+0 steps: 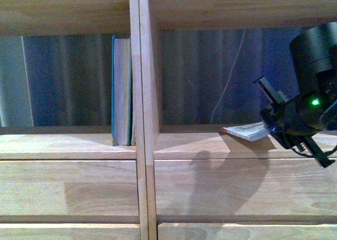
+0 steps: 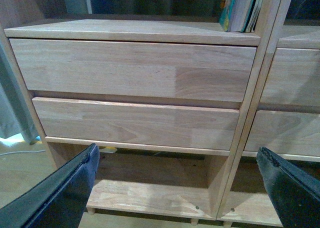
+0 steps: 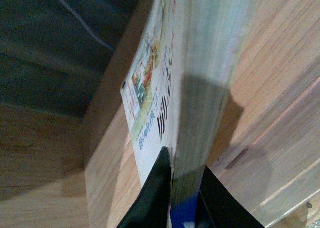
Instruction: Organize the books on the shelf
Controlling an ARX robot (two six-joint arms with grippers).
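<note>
The right end effector (image 1: 269,127) is in at the right-hand compartment of the shelf (image 1: 145,66), and it's clamped on the thin paperback (image 1: 246,130). The right wrist view shows the two dark fingers pinching one edge, page block between them. The book juts out ahead of the end effector toward the divider, tilted low, and its free end looks to be resting on the compartment floor. The teal hardback (image 1: 122,92) stands upright well off to this end effector's left, across the divider and tight against it.

The left end effector (image 2: 177,150) hangs low before the drawer fronts (image 2: 130,70), fingers spread wide, holding nothing.

The step looks like standing the paperback up. A thin book will flop, so I'd keep the pinch firm, roll the wrist until the cover is vertical, then slide it against the divider. Letting go is best saved until the upright carries it, and the fingers should back straight out so they don't drag it over.
</note>
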